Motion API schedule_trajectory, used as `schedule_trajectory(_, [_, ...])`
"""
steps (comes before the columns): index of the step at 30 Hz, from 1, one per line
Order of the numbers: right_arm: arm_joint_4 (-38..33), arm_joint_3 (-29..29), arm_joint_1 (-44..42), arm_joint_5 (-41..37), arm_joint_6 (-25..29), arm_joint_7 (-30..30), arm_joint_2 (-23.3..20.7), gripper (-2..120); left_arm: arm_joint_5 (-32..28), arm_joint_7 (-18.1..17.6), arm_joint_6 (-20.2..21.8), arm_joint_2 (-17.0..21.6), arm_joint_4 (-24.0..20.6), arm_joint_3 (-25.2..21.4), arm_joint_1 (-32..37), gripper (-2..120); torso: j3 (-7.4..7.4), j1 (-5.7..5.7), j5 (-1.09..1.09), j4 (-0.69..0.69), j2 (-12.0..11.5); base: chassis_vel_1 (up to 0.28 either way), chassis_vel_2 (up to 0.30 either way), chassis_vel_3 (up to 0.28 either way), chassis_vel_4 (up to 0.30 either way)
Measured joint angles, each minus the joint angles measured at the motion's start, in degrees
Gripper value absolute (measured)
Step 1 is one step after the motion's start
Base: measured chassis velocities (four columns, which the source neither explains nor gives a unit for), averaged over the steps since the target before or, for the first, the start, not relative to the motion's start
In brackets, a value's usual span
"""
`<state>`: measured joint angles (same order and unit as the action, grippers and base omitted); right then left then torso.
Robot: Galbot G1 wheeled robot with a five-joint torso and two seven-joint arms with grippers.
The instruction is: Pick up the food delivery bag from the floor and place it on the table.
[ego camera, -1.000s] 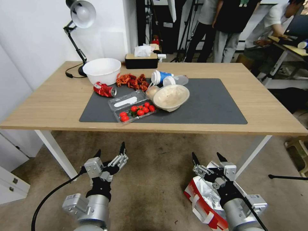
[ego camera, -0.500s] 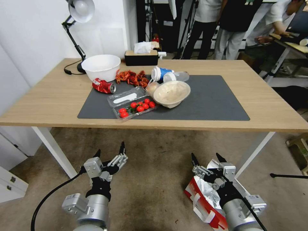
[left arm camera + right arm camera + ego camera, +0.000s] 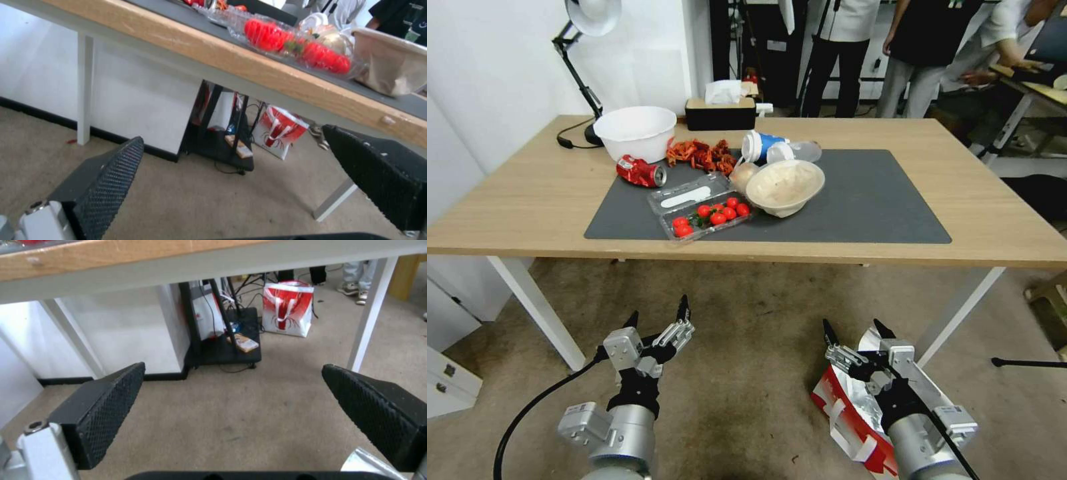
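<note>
The bag [image 3: 854, 407] stands upright on the carpet [image 3: 747, 360], directly under and just behind the right claw [image 3: 857, 331], its foil-lined mouth facing up toward the arm and a white strap trailing off its red edge. It has not been lifted. The right claw hangs above it with its jaws spread wide and nothing between them; from its wrist camera the two black pads [image 3: 106, 400] frame only bare carpet and the space under the desk [image 3: 547, 200], so it points past the bag rather than down at it. My guess is that the arm sits there to line up a grasp, and it will need to tip downward or pull back to reach a strap or the rim.

The left claw [image 3: 657, 319] is well to the side of the right one, over bare carpet, also wide open and holding nothing; it looks to be waiting.

Ahead of both claws stands the desk. On the mat [image 3: 867, 200], the end ahead of the right claw is bare, a likely landing spot.
</note>
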<state>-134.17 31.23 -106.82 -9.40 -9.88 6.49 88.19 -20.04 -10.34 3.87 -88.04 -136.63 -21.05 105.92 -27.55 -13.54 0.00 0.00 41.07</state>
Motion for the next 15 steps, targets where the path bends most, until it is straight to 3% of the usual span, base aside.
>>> schedule_trajectory(15, [0.94, -0.41, 0.4, 0.25, -0.01, -0.04, -0.06, 100, -0.18, -0.17, 0.0, 0.26, 0.03, -0.23, 0.19, 100, 2.54, 1.75, 0.01, 0.0, -4.27, 0.0, 0.0, 0.0, 0.0])
